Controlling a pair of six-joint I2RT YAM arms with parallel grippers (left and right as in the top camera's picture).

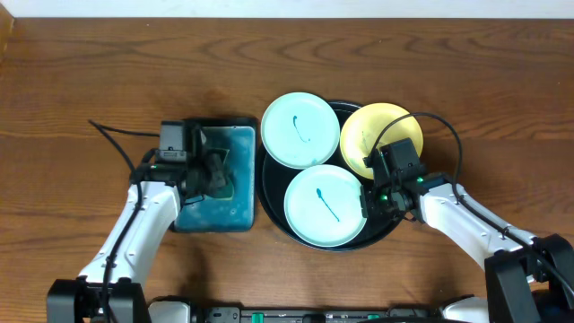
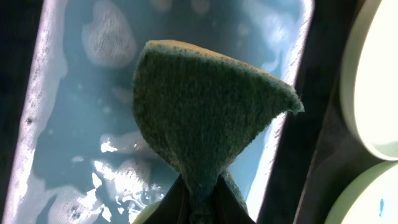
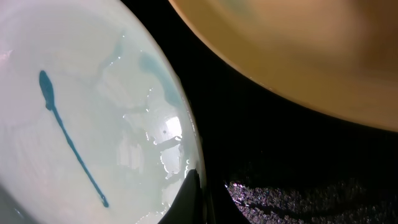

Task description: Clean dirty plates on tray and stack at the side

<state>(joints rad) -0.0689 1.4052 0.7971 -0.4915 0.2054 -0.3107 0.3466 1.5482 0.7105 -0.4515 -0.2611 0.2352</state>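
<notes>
With the left gripper [image 2: 199, 208] pinching the sponge [image 2: 205, 118] over the basin [image 1: 235, 215] left of the tray [image 1: 387, 231], probably to wet it, I had the right gripper [image 1: 377, 199], which was shut, at the rim of the mint plate [image 1: 325, 205] on the tray's near side.

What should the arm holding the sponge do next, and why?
Probably carry the sponge right, from above the soapy basin to the near mint plate: its teal smear is unwiped, and the right fingers sit at its rim.
</notes>
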